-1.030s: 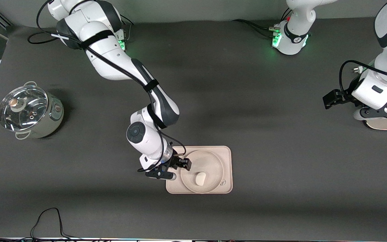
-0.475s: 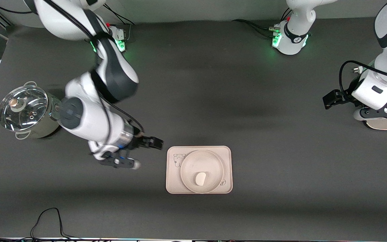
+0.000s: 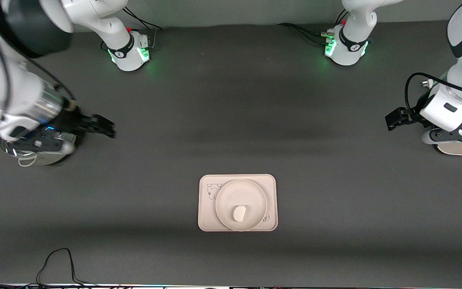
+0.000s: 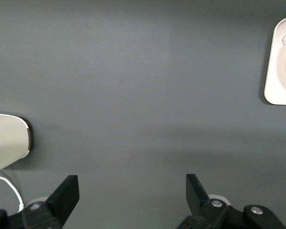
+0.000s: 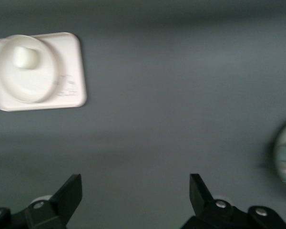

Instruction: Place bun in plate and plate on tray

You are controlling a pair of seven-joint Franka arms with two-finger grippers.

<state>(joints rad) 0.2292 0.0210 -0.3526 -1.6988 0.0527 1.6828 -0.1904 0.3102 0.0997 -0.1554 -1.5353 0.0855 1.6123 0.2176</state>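
Note:
The white bun (image 3: pixel 239 213) lies in the round cream plate (image 3: pixel 223 200), and the plate sits on the cream-pink rabbit tray (image 3: pixel 207 216), near the table's middle toward the front camera. The right wrist view shows the bun (image 5: pixel 25 57), plate (image 5: pixel 43 90) and tray (image 5: pixel 74 52) too. My right gripper (image 3: pixel 104 127) is open and empty, in the air near the pot, well away from the tray. My left gripper (image 3: pixel 393 119) is open and empty at the left arm's end of the table, waiting. A corner of the tray (image 4: pixel 276 62) shows in the left wrist view.
A cream-white pot with a glass lid (image 3: pixel 26 158) stands at the right arm's end of the table, mostly hidden under the right wrist. A pale object (image 3: pixel 461 147) lies under the left arm. A black cable (image 3: pixel 54 261) lies at the front edge.
My right arm has drawn back from the tray's edge toward the pot at its own end of the table, gripper open. The bun, plate, tray and left arm have not moved.

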